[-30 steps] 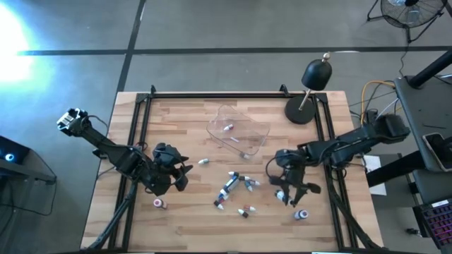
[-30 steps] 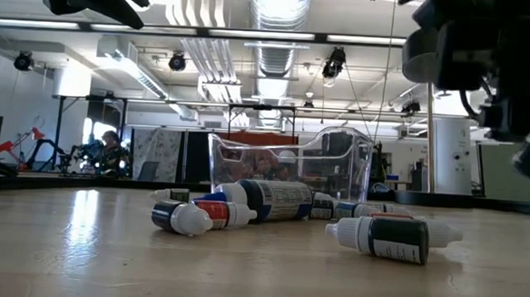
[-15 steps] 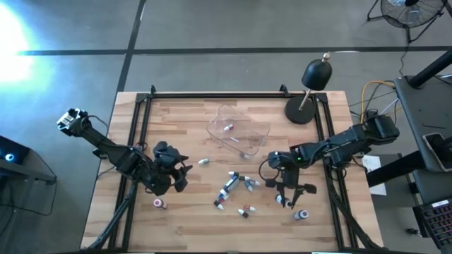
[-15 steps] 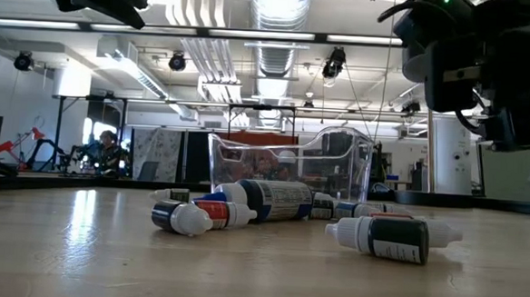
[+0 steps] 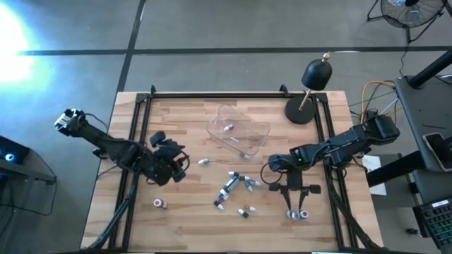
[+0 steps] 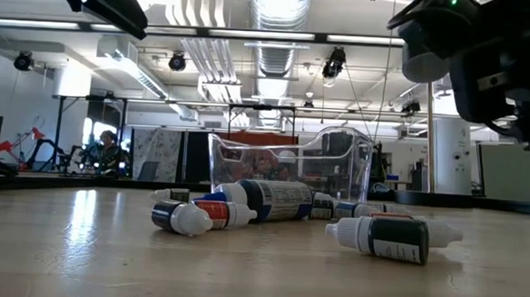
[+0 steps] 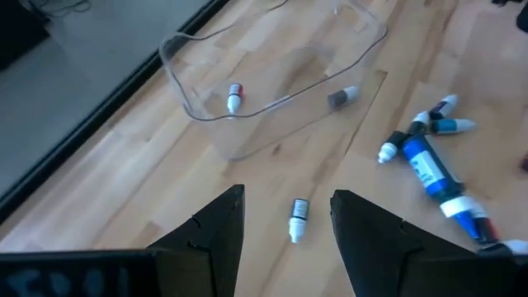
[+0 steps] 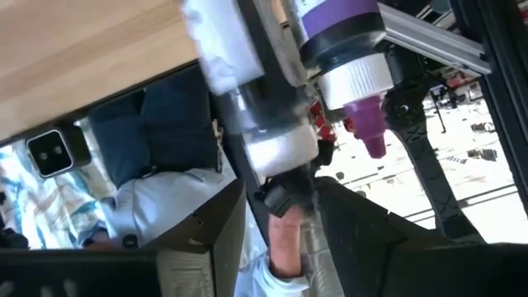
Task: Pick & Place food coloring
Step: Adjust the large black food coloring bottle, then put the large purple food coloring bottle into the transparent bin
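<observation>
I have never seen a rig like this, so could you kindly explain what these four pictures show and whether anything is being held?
It is a robot with two dark arms at a wooden table, each ending in a two-finger claw. One picture looks straight down, one looks level across the tabletop, and two come from cameras on the wrists. Small food coloring bottles lie scattered mid-table, and two more lie in the clear tray. The left claw is open and empty, facing the tray. The right claw is open near the table's front edge, close to a purple-capped bottle. It has a white-capped bottle between its fingers.
</observation>
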Controlling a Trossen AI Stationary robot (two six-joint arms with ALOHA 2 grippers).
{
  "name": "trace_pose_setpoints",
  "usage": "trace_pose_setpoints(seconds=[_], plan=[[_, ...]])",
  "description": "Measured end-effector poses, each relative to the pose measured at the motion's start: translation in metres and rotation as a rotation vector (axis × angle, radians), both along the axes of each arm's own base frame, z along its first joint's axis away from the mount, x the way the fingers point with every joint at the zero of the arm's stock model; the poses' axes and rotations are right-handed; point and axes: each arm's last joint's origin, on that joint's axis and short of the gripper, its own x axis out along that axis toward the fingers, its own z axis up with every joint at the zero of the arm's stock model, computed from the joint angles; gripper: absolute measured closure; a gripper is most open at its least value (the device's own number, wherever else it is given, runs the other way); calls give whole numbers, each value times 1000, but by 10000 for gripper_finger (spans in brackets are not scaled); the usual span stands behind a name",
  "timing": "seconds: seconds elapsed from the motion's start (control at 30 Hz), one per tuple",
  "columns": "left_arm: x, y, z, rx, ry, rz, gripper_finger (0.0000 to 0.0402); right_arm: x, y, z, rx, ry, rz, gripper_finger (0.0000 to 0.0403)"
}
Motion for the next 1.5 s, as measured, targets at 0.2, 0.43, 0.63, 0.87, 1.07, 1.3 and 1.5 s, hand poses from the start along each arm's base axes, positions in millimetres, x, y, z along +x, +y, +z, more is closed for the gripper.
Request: trace_pose_setpoints(seconds=[0.2,0.43,0.63,0.87,1.07,1.3,1.5], plan=[[1,4,0,28,20,-1,245,0,0,0,-7,-2,-5,259],[3,9,0,46,34,8,245,2,-1,-1,-60,-70,-25,260],[4,12,0,46,34,20,245,18,1,14,-173,-271,-59,266],[4,13,0,46,34,27,245,39,-2,31,-470,-467,-225,295],[4,13,0,46,34,27,245,43,15,41,-509,-539,-242,300],[4,13,0,46,34,27,245,37,41,52,-563,-493,-161,299],[4,13,0,64,47,10,245,8,31,84,-1006,-270,172,331]])
